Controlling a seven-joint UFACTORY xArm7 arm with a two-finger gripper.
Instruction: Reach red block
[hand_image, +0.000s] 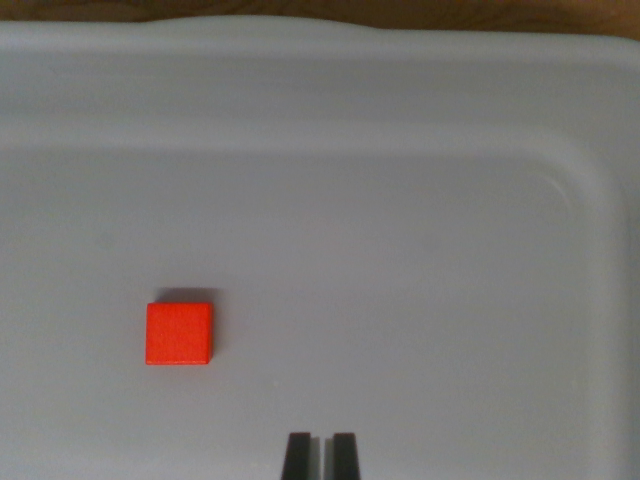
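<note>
A: Left first. What's there?

B: red block (180, 334), lying flat on the floor of the grey tray (420, 250), left of centre, lower half of the wrist view.

A: Orientation? Long axis?

B: Looks square from above, so no long axis to call. Edges nearly parallel to the frame, maybe a hair rotated.

A: Moving right?

B: gripper (321, 456) at bottom centre, two dark fingertips with only a thin slit between, nothing in them. Block sits up and to the wrist view's left of it, apart, not touching.

A: Far right?

B: Tray's rounded corner and raised rim; a brown strip along the top edge.
</note>
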